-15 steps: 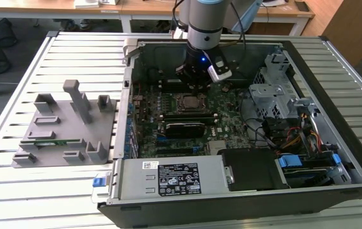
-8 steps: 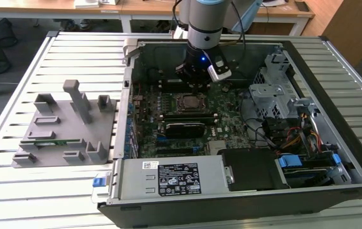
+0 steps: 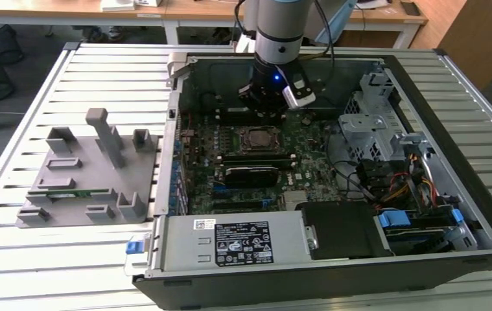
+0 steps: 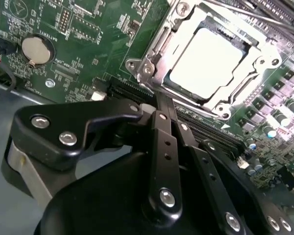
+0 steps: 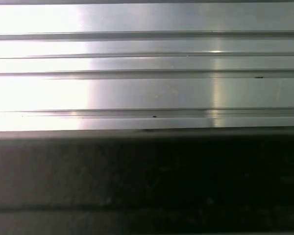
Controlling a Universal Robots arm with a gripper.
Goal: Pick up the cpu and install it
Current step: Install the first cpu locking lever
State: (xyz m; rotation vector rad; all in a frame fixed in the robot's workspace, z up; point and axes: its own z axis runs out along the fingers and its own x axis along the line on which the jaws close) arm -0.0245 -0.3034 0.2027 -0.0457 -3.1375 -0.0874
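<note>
Apparently the cpu already sits in its socket, the closed, empty gripper just beside it.

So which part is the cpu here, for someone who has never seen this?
Find the open computer case on the slatted table, then the green motherboard inside it. The cpu sits mid-board in a metal socket frame: a flat, shiny silver-white square, unlike the dark parts around it.

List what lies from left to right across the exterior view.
Grey plastic fixture → blue tab at the case's corner → cpu in its socket on the motherboard → metal drive cage → slatted table edge on the exterior view's right.
</note>
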